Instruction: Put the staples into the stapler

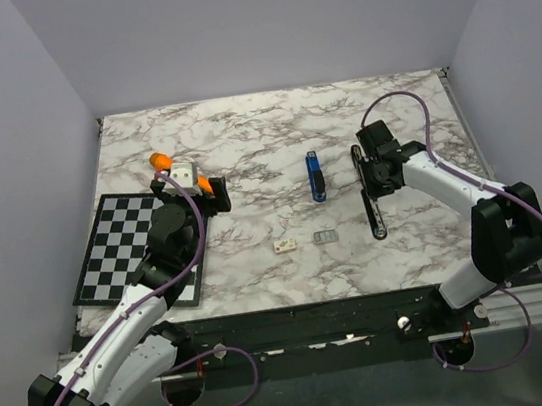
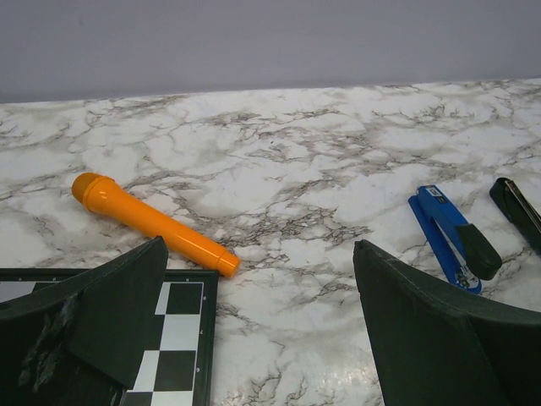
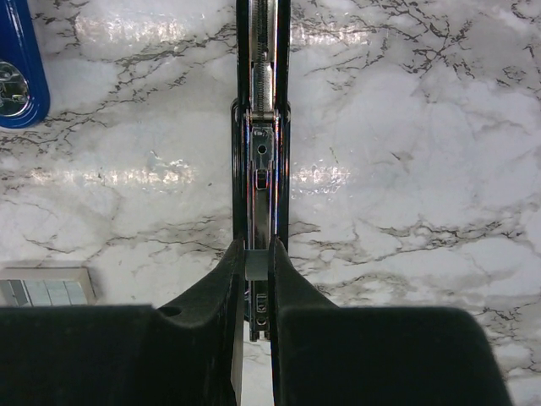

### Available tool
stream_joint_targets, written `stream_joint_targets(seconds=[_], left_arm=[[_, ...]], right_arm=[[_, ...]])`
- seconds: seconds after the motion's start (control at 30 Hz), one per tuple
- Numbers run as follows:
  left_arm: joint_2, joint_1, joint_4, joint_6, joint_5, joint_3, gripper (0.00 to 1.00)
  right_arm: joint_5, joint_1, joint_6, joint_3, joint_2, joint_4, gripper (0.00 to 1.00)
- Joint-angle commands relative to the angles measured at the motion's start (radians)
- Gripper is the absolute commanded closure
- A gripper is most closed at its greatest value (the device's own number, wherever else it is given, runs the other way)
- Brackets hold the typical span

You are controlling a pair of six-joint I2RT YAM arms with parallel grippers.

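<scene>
Both fingers of the right gripper hold a small strip of staples above the metal rail of the opened black stapler. The other staples lie on the marble to its left, not yet picked up. An off-axis pull could drag the stapler or slip off the thin rail. Left gripper hangs spread wide, well apart.

Lighting's bright n even from overhead, shadows v soft. Right wrist cam has white glare streaks on the marble table; right gripper up close looks dark, bit blurry. Top view's sharp.
</scene>
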Motion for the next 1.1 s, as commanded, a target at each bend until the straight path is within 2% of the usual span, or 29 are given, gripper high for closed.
stream_joint_targets(seconds=[0.0,1.07], left_arm=[[-0.012,-0.004,0.027,0.005,0.0,-0.006,0.01],[-0.007,-0.004,0.027,0.005,0.001,-0.006,0.01]], right_arm=[[0.021,-0.013,0.013,-0.035,-0.006,0.042,0.82],[-0.025,-0.02,-0.001,-0.08,0.031,0.059,0.83]])
